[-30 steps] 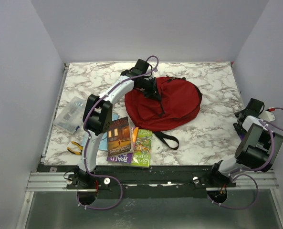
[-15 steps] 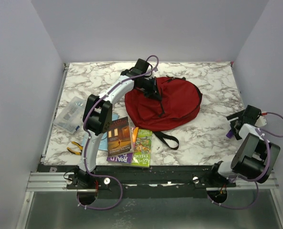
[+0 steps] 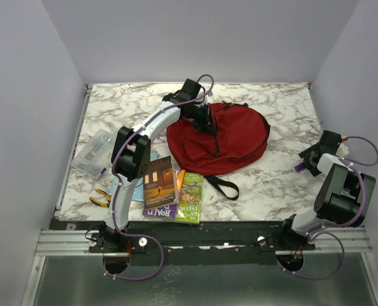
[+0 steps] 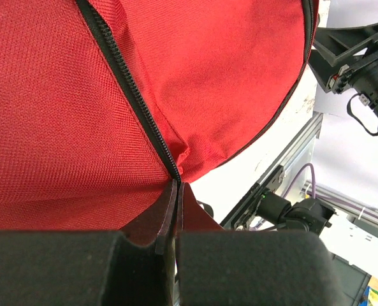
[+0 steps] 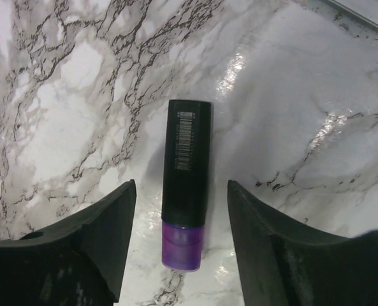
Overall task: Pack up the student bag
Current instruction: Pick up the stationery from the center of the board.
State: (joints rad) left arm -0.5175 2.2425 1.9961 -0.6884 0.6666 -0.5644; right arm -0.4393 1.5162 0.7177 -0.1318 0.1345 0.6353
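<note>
The student bag [image 3: 230,137], a big dark-red backpack, lies flat in the middle of the marble table [image 3: 278,185]. My left gripper [image 3: 204,121] rests on the bag's left part. In the left wrist view the red fabric [image 4: 61,95] covers the upper left and its black zipper line [image 4: 128,83] runs straight into the shut left gripper [image 4: 176,188]. A black marker with a purple cap [image 5: 187,191] lies flat on the table at the right edge, its purple tip [image 3: 299,167] just showing. My right gripper [image 5: 181,185] is open, one finger on each side of the marker, neither touching it.
Three paperbacks [image 3: 160,182] [image 3: 190,194] lie at the front edge, with a blue sheet [image 3: 138,188] under the left one. Yellow-handled pliers [image 3: 99,198] and a clear plastic pouch [image 3: 94,153] sit at the left. A black bag strap [image 3: 222,186] trails toward the books.
My right arm has swung from the table's right edge inward and down over the marker, and its jaws have narrowed. The left arm and the bag have not moved.
</note>
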